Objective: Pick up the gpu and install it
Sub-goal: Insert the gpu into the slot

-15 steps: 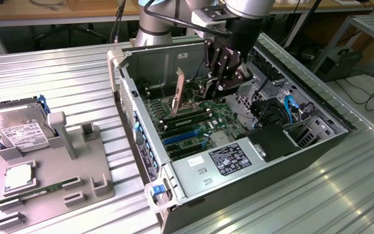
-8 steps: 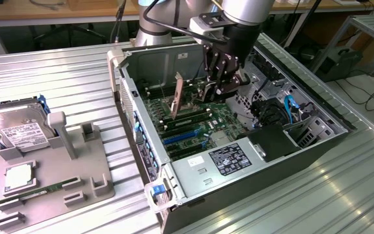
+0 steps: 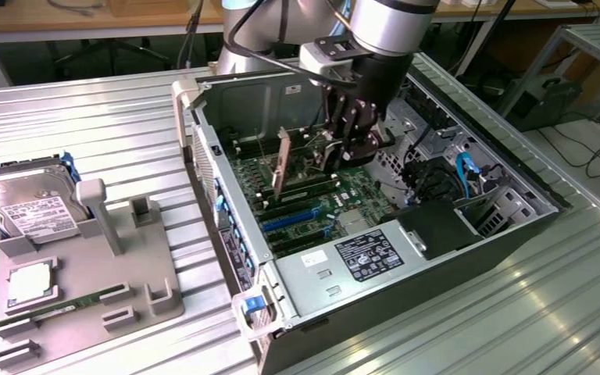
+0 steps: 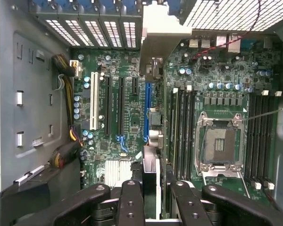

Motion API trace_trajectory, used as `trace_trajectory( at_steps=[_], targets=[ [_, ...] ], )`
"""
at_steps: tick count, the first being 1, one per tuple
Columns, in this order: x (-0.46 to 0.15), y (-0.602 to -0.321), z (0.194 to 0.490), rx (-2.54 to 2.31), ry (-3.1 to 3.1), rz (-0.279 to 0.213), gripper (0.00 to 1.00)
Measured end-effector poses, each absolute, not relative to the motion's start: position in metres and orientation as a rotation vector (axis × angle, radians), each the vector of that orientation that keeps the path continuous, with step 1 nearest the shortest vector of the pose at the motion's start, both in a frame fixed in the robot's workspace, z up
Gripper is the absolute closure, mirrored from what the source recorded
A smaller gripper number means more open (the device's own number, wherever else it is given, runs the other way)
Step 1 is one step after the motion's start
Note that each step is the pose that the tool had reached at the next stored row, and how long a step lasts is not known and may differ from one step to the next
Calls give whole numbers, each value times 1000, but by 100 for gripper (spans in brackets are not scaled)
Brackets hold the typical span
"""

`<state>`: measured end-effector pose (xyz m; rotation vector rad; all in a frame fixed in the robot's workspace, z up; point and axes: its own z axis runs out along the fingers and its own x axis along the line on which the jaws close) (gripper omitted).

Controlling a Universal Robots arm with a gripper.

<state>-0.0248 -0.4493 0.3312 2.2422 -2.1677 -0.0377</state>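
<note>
Tool (image 4: 151,197) clenched on thin dark gpu card (image 4: 151,181), edge-on above blue motherboard slot (image 4: 147,110); recommend square alignment, straight press.

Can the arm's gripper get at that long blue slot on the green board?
Probably yes: the gripper, holding the thin dark card, hangs inside the open case, and nothing visibly covers the long blue slot.

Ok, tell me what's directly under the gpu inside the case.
The gpu, held edge-on in the end effector, stands over the motherboard, along the blue slot. The slot's end nearest the end effector is not covered by the card, which is still above the board and not seated.
</note>
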Motion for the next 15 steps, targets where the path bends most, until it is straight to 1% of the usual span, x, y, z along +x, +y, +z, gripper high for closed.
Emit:
trace_trajectory(
  at_steps=[15],
  targets=[
    [-42,-450,306,2249,-2180,-36,73]
  ],
)
